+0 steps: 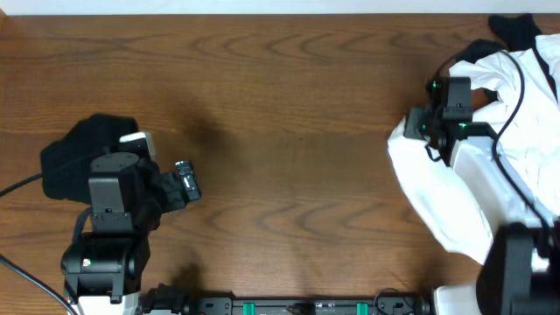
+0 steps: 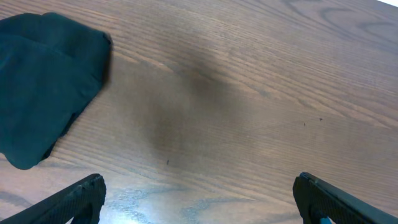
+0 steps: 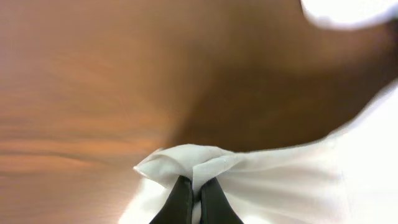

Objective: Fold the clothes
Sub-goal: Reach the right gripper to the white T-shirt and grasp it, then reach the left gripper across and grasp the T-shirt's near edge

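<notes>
From above, the right gripper [image 1: 440, 131] is sitting at the left edge of the white garment [image 1: 455, 197], which is lying heaped along the right side of the worktop [image 1: 289, 96]. It is running off the frame there. A second dark cloth [image 1: 516, 29] is poking out at the far right corner. Over on the left, the black garment [image 1: 66, 157] is lying in a compact bundle beside the left arm, and the left gripper [image 1: 185, 180] is hanging over bare wood, well apart from the white one.

From the left wrist, the jaws are standing wide apart with nothing between them. Only wood grain is showing below, and the black bundle is off to the upper left, not touching them.

From the right wrist, the jaws are pressed together on a small peak of white fabric, pinching what looks like an edge or corner. The picture is blurred, so I cannot tell whether one layer or two is caught.

To my eye this is the grab that opens the heap out before any folding. Doing it well means lifting slowly and drawing the cloth towards the open middle, so it is spreading rather than dragging in a lump. The pinch is shallow, so a sharp tug could be slipping it free. The left arm should be coming across for a second edge.
</notes>
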